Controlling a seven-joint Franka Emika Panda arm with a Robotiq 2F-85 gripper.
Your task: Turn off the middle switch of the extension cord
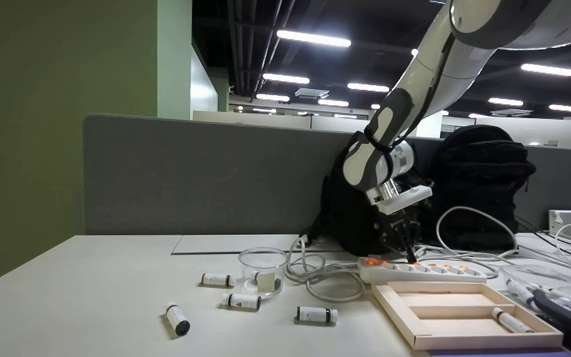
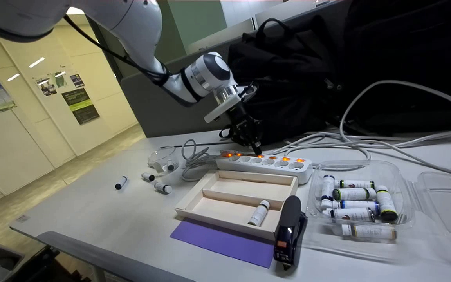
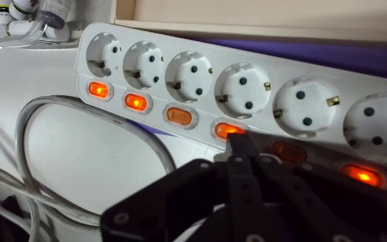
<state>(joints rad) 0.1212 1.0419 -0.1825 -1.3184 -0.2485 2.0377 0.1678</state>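
Okay, gripper point(image 3: 242, 143) jaws were pressed together, tip down over the extension cord point(image 3: 210, 107); in the wrist view that tip overlapped the lower right edge of the fourth orange switch point(image 3: 223, 128) from the left, lit; touching or just above, could not tell; of the others there, first, second and sixth glowed, third and fifth looked unlit; cord lay along the table point(image 1: 92, 297), sockets facing up, just beside the wooden tray point(image 1: 488, 342) in both exterior views; white cable point(image 3: 20, 139) looped next to the cord; tray had two compartments, a small bottle point(image 2: 259, 212) lying in the one farther from the cord; purple sheet point(image 2: 223, 242) stuck out from under the tray; black gadget point(image 2: 289, 227) sat at its corner; near that, a clear plastic box point(image 2: 378, 172) held several bottles point(image 2: 352, 194); toward the cord's other end, a clear cup point(image 1: 263, 261) stood upright, one bottle point(image 2: 170, 167) showing in or through it; four loose bottles point(image 1: 316, 315) lay scattered nearby; two black backpacks point(image 1: 484, 183) were behind, in front of the gray partition point(image 1: 206, 178); arm point(image 1: 444, 74) hung over the cord; ceiling lights point(image 1: 314, 38) were on far behind.
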